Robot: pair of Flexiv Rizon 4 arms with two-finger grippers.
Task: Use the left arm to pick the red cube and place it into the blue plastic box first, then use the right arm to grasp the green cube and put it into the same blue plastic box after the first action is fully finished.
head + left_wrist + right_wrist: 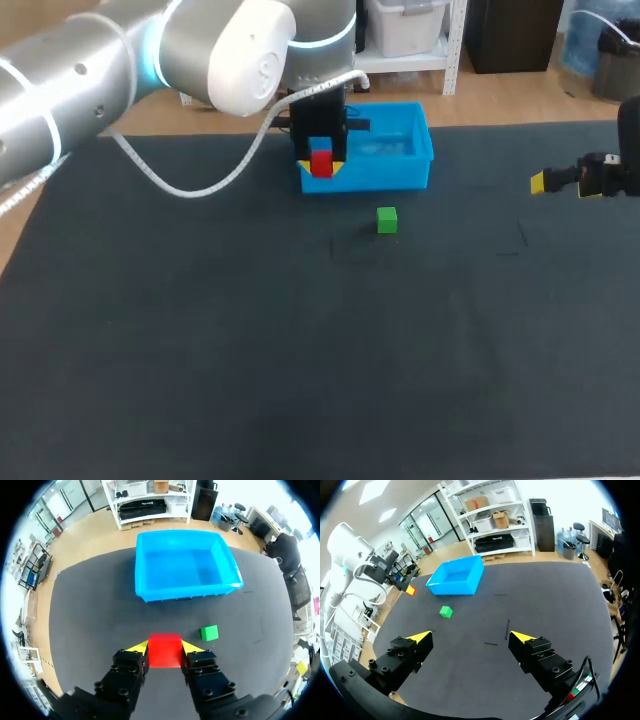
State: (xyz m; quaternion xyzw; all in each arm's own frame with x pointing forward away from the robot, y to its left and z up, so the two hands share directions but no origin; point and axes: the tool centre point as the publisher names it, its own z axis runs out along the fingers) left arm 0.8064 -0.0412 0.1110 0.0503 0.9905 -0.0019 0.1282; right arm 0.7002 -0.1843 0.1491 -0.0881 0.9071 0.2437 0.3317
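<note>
My left gripper (321,166) is shut on the red cube (321,162), holding it in the air in front of the blue plastic box (400,172). In the left wrist view the red cube (165,650) sits between the yellow tips of the left gripper (165,648), with the blue box (150,587) ahead and the green cube (209,632) on the mat beside it. The green cube (387,220) lies on the dark mat just in front of the box. My right gripper (560,183) hangs open at the right side; its view shows the right gripper (470,639) empty, the green cube (446,611) and blue box (451,585) far ahead.
The dark mat (300,350) covers the table. A white cable (190,190) droops from my left arm in a loop in the air.
</note>
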